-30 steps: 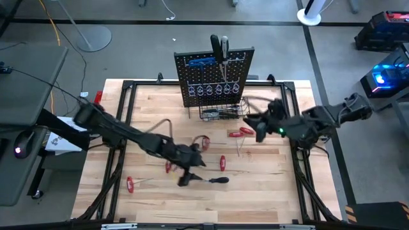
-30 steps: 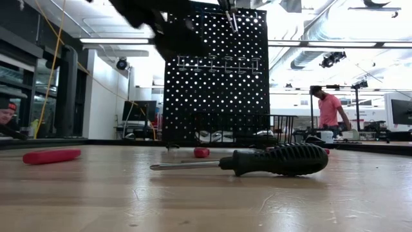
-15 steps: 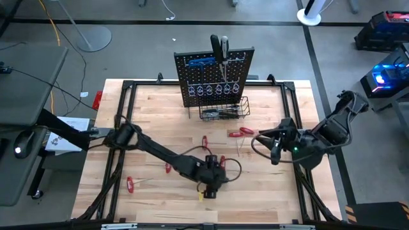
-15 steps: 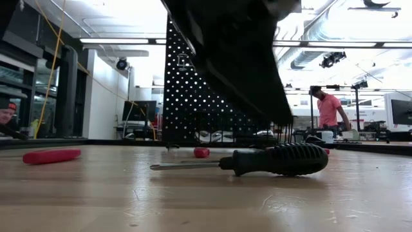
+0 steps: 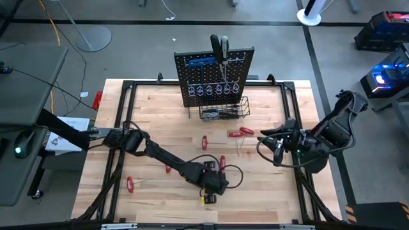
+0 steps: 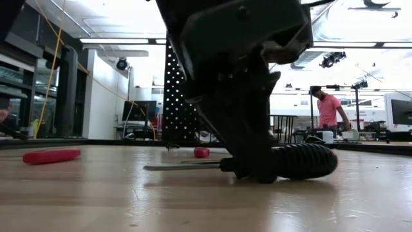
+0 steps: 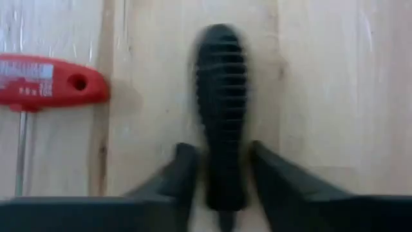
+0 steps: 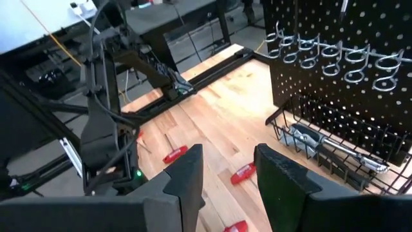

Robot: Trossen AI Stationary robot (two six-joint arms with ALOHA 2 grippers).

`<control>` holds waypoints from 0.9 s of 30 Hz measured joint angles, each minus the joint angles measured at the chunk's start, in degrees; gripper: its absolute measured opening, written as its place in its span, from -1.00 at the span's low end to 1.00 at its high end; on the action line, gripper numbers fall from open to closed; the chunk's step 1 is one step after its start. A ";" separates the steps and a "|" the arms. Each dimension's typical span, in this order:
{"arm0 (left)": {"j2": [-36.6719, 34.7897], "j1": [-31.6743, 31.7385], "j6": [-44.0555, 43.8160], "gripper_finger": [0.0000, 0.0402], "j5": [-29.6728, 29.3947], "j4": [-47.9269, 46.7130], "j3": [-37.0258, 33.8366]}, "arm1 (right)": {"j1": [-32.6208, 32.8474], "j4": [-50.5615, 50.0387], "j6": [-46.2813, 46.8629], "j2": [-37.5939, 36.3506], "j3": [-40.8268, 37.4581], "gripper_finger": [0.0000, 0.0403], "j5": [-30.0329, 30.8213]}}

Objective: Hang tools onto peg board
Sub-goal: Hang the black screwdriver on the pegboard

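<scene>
now down on the table, left gripper [image 7: 219,171] closing around the black-handled screwdriver [image 7: 221,96] from either side, ready for lifting toward the peg board [image 5: 214,76]; right gripper [image 8: 228,171] open, empty.

The wooden table [image 5: 153,121] carries the peg board [image 5: 214,80], red-handled tools [image 5: 241,132] and a black-handled screwdriver [image 7: 222,103].

Left gripper [image 7: 222,174] has its fingers [image 7: 183,169] right up against both sides of the black ribbed screwdriver handle [image 7: 222,109] on the wooden tabletop [image 7: 335,96]. Red T-handle tool [image 7: 45,87] lies beside that handle.
</scene>
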 joint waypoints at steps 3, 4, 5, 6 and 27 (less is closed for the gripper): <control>0.42 0.93 -2.14 -0.74 1.74 -1.70 2.68 | 0.26 0.69 -0.52 0.00 0.00 -0.34 1.13; 0.55 1.16 -2.59 -0.74 1.71 -2.69 3.95 | 0.26 0.86 -0.59 0.00 0.00 -0.34 1.19; 0.68 1.37 -2.74 -0.74 1.53 -4.35 5.64 | 0.26 0.87 -0.61 0.00 0.00 -0.34 1.22; 0.42 1.56 -2.67 -0.74 1.62 -6.37 7.28 | 0.25 0.88 -0.62 0.00 0.00 -0.34 1.22; -34.53 20.25 12.83 -0.74 -12.21 49.75 -7.32 | -4.17 12.53 -2.97 0.34 0.00 -0.34 24.15</control>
